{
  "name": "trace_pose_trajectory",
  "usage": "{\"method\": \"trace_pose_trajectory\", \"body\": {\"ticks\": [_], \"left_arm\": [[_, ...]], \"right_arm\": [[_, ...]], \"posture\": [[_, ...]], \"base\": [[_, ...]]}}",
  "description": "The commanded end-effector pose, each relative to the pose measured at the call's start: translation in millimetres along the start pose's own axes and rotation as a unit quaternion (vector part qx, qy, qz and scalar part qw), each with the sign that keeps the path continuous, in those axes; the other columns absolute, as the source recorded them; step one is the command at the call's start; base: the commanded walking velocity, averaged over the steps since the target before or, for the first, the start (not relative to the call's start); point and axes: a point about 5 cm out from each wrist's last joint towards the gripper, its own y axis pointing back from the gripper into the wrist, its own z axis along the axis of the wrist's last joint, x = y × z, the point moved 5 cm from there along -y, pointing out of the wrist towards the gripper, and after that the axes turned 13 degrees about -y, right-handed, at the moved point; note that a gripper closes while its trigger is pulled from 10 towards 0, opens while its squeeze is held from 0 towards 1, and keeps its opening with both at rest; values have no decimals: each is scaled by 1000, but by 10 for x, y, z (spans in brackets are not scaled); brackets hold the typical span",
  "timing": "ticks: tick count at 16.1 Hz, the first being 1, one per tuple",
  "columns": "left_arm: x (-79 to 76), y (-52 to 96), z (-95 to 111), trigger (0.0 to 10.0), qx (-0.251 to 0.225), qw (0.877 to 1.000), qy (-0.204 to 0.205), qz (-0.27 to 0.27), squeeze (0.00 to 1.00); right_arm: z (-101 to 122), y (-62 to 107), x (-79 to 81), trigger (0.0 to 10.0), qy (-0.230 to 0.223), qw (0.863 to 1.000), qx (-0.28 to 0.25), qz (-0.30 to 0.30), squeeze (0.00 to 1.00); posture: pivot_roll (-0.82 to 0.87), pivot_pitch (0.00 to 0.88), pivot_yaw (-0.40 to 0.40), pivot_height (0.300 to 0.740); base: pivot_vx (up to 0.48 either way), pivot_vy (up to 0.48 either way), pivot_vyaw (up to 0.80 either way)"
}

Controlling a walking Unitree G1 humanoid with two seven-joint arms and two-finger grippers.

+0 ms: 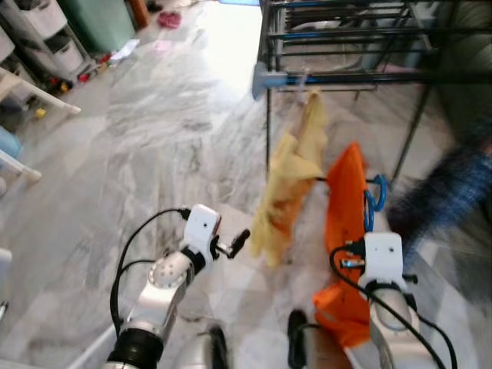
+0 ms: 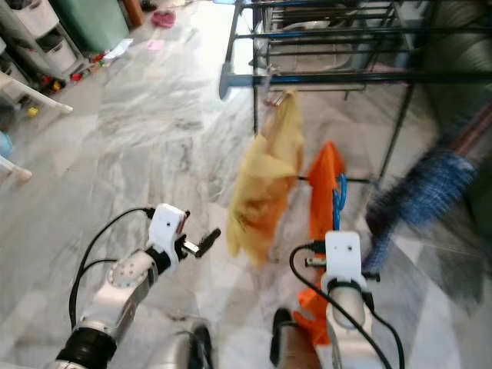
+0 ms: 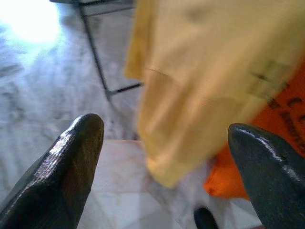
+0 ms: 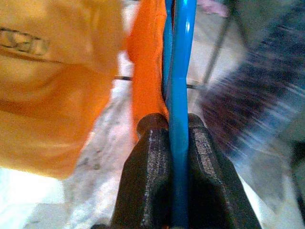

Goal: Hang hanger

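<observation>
Your right gripper [image 4: 178, 143] is nearest you, clenched on the blue hanger [image 4: 181, 71]: in the right wrist view both black fingers [image 4: 147, 162] press flat against the blue bar, which runs straight up between them. The hanger carries an orange garment [image 1: 344, 231], and the two hang together just beside the yellow garment [image 1: 296, 181], on its right side, with the orange cloth drooping down toward the marble floor [image 1: 154, 154] in front of your right arm. In the head views the hanger's blue loop [image 1: 374, 201] shows at the orange garment's right edge.

Your left gripper [image 3: 167, 157] is released, its two fingers [image 3: 71, 162] spread wide with nothing between them. It sits low on the left of the yellow garment, near its lower edge but not touching it, and it points toward that cloth.

The yellow garment hangs from the lower front rail of the dark metal drying rack [image 1: 346, 46], which stands farther off, behind both garments. Your blue hanger is below that rail and not on it.

To the right of the yellow garment, past the orange one, there is a blurred dark blue checked garment. Far to the left of the yellow garment, white plastic drawers [image 1: 46, 31] stand at the edge of the floor.
</observation>
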Motion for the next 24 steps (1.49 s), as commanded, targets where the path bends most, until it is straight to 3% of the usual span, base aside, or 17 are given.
{"method": "trace_pose_trajectory", "body": {"ticks": [1, 10, 13, 16, 18, 20, 24], "left_arm": [[-1, 6, -39, 10000, 8, 1000, -7, -3, 0], [26, -13, -54, 10000, 13, 1000, -7, 4, 0], [46, 2, -77, 10000, 14, 1000, -7, 9, 0], [85, -16, -44, 10000, 10, 1000, -3, 11, 0], [262, -23, -82, 10000, 26, 998, -6, 62, 0], [459, 101, -245, 10000, 50, 990, 21, 129, 0], [420, 156, -428, 10000, 70, 984, 38, 162, 0]], "right_arm": [[-50, 35, -10, 10000, -5, 1000, 7, -6, 0], [-76, 48, 320, 10000, 16, 995, 23, 91, 0], [-98, 9, 309, 10000, 15, 995, 26, 98, 0], [-28, 8, 423, 10000, 17, 992, 14, 122, 0], [-77, 15, 513, 10000, 13, 988, 21, 151, 0], [-65, 42, 640, 10000, 25, 981, 19, 189, 0], [-29, 43, 701, 10000, 36, 974, 16, 225, 0]], "posture": [[-180, 232, 111, 740], [-168, 225, 94, 740], [-152, 204, 96, 740], [-147, 196, 103, 740], [-113, 178, 79, 740], [-112, 162, 59, 740], [-103, 101, -12, 740]], "base": [[-304, 0, 0], [-316, 0, 0], [-352, 0, 0], [0, 0, 0], [0, 0, 0], [0, 0, 0], [0, 0, 0]]}}
